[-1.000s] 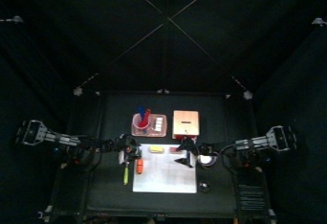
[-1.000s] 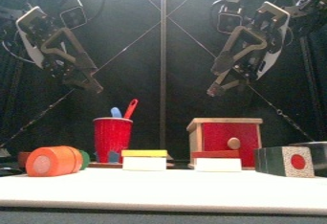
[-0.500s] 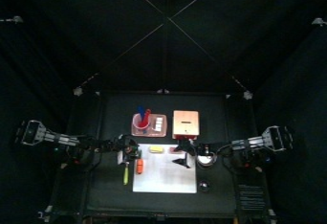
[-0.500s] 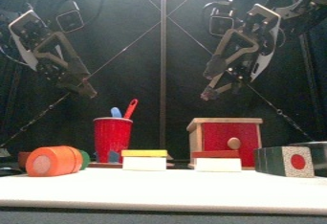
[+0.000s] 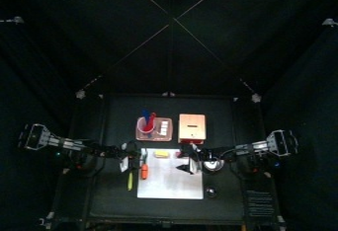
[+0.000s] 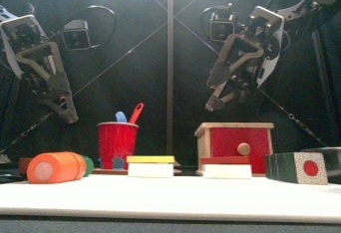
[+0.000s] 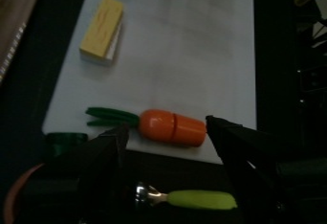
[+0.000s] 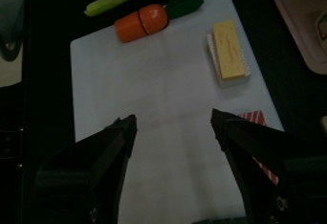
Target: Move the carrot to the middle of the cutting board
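Left tool (image 7: 166, 146) wide open, empty, hovering over carrot (image 7: 173, 125), which lies at the cutting board (image 7: 179, 46) edge, lower middle of left wrist frame. Right tool (image 8: 175, 132) also open, empty. Risk: carrot is round & near the edge, so an off-centre pinch could roll it off onto the surface.

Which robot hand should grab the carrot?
Probably the left hand. It is open, and the carrot lies just ahead of it at the edge of the cutting board. The right hand faces the carrot from across the board.
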